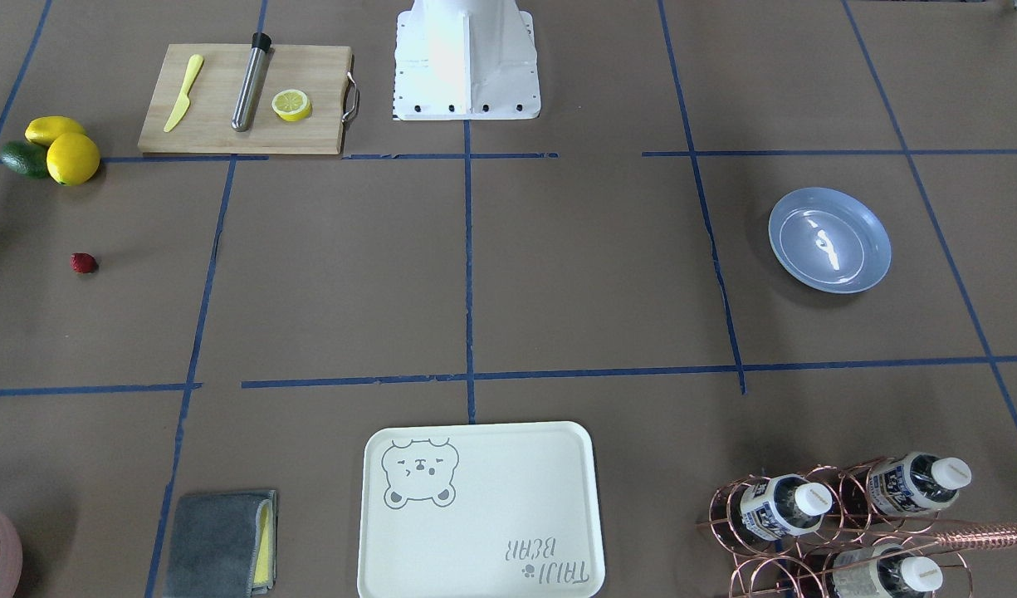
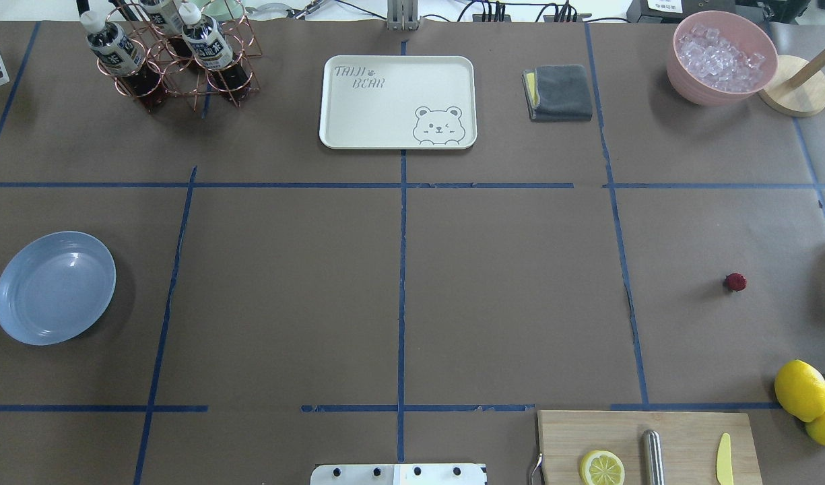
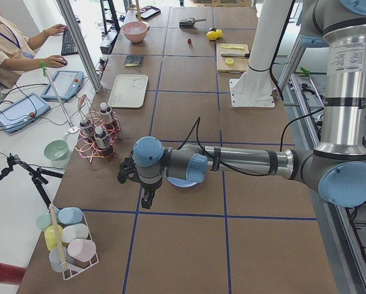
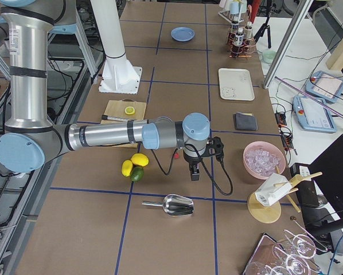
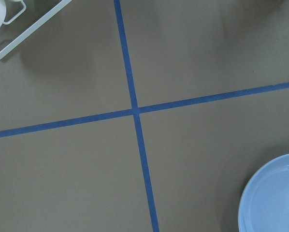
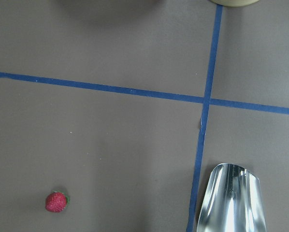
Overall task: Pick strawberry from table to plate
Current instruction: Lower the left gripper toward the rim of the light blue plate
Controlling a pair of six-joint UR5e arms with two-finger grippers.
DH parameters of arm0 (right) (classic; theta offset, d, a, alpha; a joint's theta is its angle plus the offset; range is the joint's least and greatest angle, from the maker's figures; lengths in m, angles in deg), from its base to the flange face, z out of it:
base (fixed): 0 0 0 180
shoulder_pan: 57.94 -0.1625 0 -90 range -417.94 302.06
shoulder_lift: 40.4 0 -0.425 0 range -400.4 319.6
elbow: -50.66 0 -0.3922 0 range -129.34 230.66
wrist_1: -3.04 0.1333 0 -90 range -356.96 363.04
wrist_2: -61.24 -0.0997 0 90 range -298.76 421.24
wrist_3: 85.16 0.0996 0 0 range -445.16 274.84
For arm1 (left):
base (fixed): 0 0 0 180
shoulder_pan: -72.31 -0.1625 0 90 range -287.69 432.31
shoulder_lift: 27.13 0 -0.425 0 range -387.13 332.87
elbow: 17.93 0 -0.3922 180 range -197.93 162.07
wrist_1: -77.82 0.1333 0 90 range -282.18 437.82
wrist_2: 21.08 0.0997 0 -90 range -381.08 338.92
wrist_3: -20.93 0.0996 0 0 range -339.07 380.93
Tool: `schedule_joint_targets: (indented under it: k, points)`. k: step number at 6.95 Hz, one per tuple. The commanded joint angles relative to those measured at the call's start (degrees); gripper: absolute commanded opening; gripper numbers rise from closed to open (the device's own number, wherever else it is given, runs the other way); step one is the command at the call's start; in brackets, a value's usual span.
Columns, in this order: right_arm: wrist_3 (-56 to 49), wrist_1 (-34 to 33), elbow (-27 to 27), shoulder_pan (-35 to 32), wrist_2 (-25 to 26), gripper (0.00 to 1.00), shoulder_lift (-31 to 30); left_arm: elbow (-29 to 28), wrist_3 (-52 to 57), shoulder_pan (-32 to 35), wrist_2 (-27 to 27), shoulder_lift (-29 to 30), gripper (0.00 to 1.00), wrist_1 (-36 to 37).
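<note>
The right pincer (image 4: 193, 175) hangs over the right end of the desk (image 2: 284, 303). Whether it or the left pincer (image 3: 146, 201) is open, I cannot tell. The strawberry (image 6: 56, 201) lies on the desk near the right pincer, roundish, with no clear long axis. The plate (image 2: 55, 287) is at the opposite end, so the right arm is the nearer one.

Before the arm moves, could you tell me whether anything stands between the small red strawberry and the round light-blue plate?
Nothing visible does. Between the small red strawberry and the round light-blue plate lies only bare brown paper-covered table crossed by blue tape; the wooden cutting board sits nearer the robot, off that line.
</note>
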Motion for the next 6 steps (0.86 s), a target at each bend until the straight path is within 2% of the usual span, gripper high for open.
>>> schedule_joint_targets:
  k: [1, 3, 6]
  points:
    - [-0.7, -0.3, -0.1, 0.1, 0.3, 1.0, 0.2, 0.7, 5.3, 0.2, -0.7, -2.9, 1.0, -3.5]
    - [-0.3, -0.2, 0.0, 0.2, 0.0, 1.0, 0.4, 1.1, 6.5, 0.2, -0.5, -3.3, 1.0, -4.0]
    - [-0.1, -0.3, 0.2, 0.2, -0.2, 1.0, 0.2, 4.7, 6.8, -0.2, -0.1, -3.6, 1.0, -5.2]
